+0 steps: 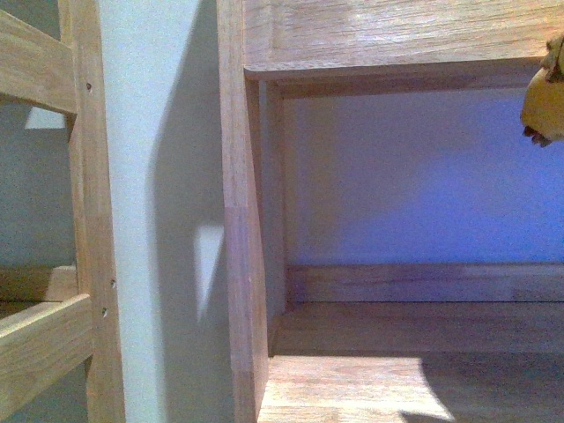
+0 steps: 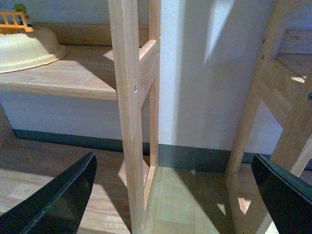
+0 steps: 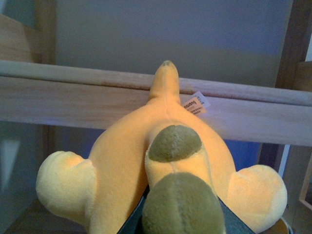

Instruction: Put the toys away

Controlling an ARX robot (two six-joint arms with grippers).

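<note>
- Toys, count?
- One plush toy (image 3: 122, 161), orange-yellow with olive patches. The front view catches the plush toy (image 1: 545, 101) at its right edge, up beside the top board of one wooden shelf unit (image 1: 397, 35).
- Tools?
- Two. Right tool (image 3: 183, 224): clamped on the plush toy, only dark slivers showing beneath. Left tool (image 2: 173, 200): spread wide, holding nothing, facing two wooden frames (image 2: 129, 107).
- Sundries?
- One cream dish (image 2: 24, 48) bearing one orange fence piece (image 2: 14, 20)
</note>
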